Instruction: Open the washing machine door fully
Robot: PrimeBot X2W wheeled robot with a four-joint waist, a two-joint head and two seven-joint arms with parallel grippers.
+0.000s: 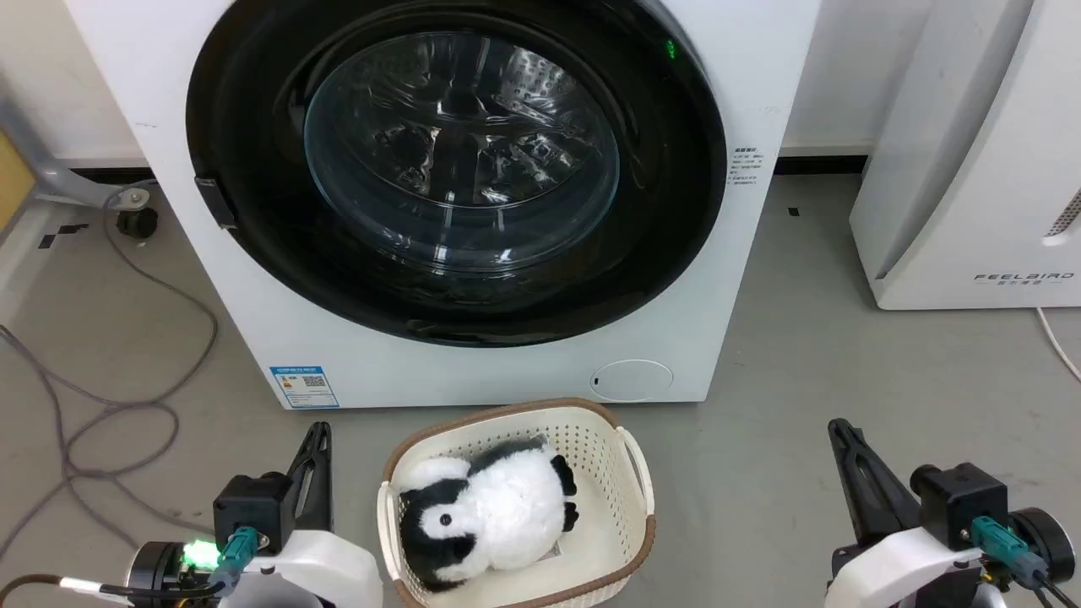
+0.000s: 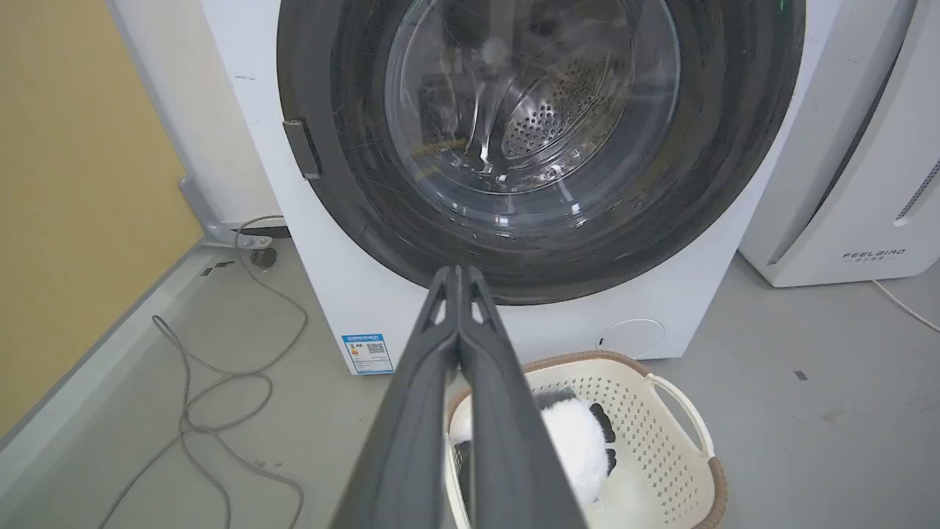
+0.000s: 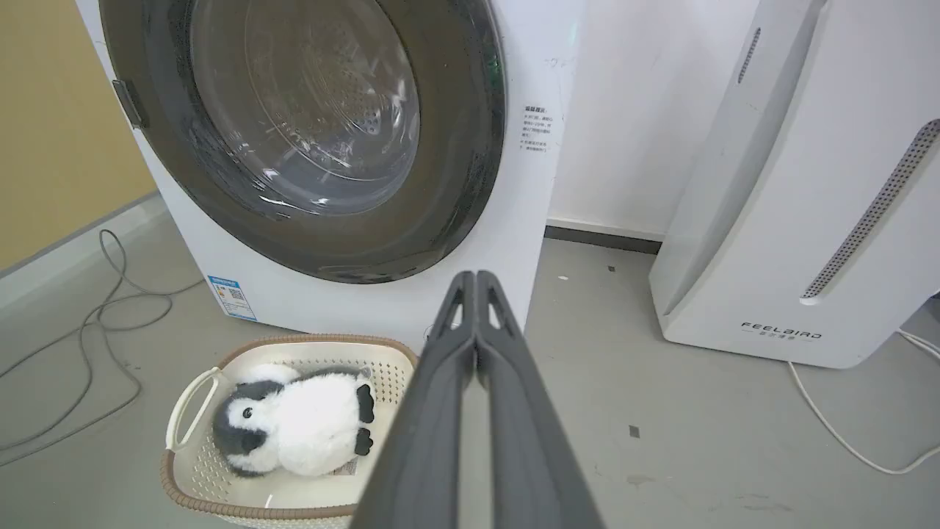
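Washing machine door [image 1: 456,169] shut on white washing machine [image 1: 253,321], left fingers [image 1: 316,452] and right fingers [image 1: 857,473] clenched empty, plush penguin [image 1: 498,507] in cream basket [image 1: 507,409] on floor

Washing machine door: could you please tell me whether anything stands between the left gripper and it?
Nothing visible does: only bare floor lies between the shut left gripper and the washing machine door. The basket holding the plush penguin sits off to the gripper's right, below the door.

A yellow wall [image 2: 73,184] and loose grey cable [image 2: 246,375] lie left of the left gripper [image 2: 459,272], a white FEELBIRD appliance [image 3: 808,220] stands right of the right gripper [image 3: 476,278], on grey floor [image 3: 661,382].
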